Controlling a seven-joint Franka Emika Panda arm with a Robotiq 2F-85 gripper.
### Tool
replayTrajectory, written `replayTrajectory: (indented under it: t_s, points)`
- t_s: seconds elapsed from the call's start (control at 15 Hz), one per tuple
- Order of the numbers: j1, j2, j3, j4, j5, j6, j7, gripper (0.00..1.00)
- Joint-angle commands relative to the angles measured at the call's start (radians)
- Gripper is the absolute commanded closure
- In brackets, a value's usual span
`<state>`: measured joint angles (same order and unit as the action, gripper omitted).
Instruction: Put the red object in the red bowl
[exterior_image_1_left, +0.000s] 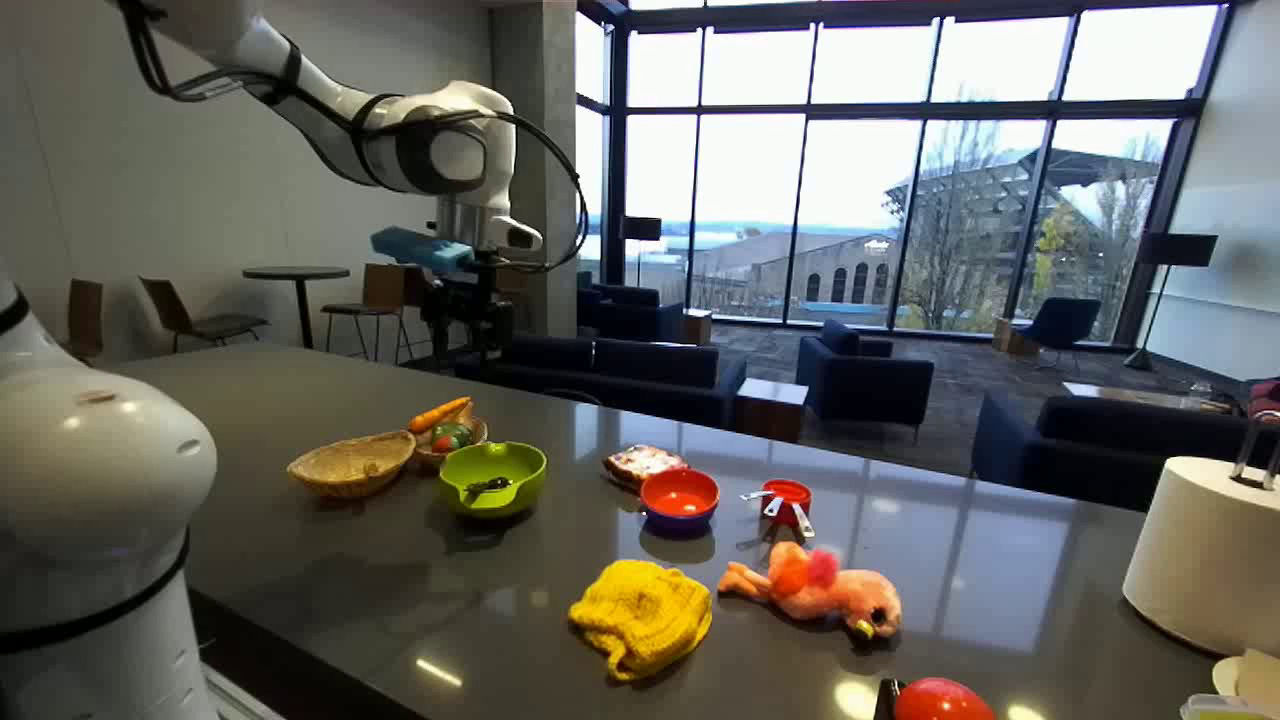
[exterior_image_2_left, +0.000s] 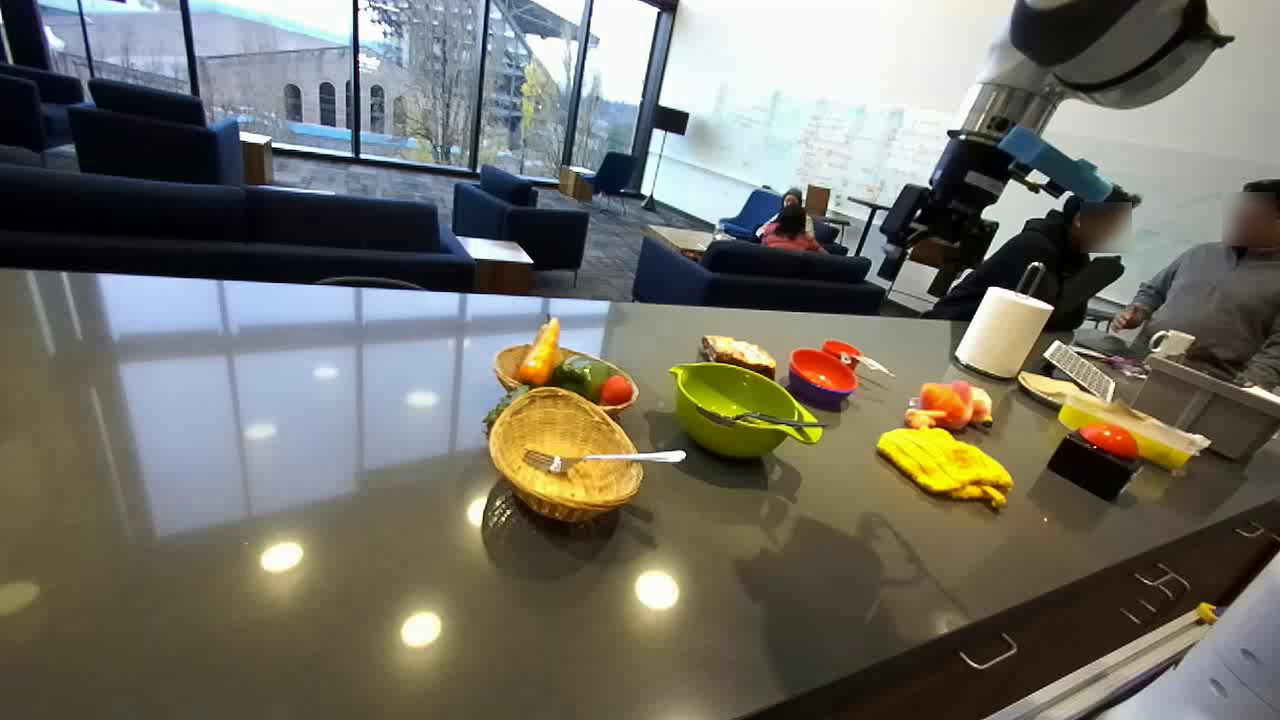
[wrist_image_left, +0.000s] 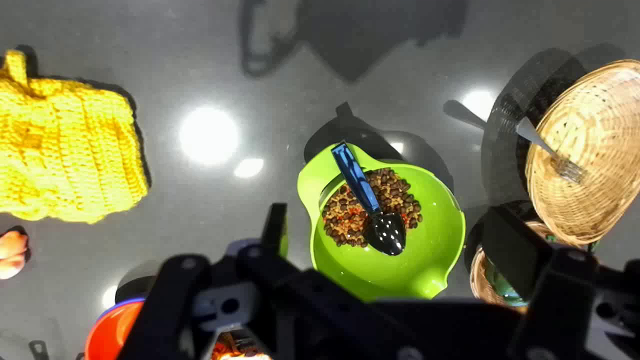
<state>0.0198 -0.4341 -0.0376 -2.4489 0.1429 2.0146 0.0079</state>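
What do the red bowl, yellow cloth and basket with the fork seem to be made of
The red bowl: probably plastic, smooth and glossy, judging by its even colour and highlight; possibly glazed ceramic. The yellow cloth: seemingly knitted or crocheted yarn, matt, with ridged stitches. The basket: likely unpainted wicker, its woven strands visible.

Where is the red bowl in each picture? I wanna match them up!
In an exterior view: the red bowl is just right of the middle, in the lower half.
In an exterior view: the red bowl is right of the middle, about halfway down.
Wrist view: the red bowl is at the bottom left, partly cut off.
Shared landmark: the lime-green bowl.
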Motion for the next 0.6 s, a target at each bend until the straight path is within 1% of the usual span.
replayTrajectory:
  t_s: [0.0,0.27,0.53]
  points:
    - [-0.008,0.000,0.006,0.002,0.003,-0.003,-0.003,0.00]
    - [-0.008,0.000,0.006,0.002,0.003,-0.003,-0.003,0.00]
    - [0.006,0.044,0.021,0.013,0.009,0.025,-0.006,0.00]
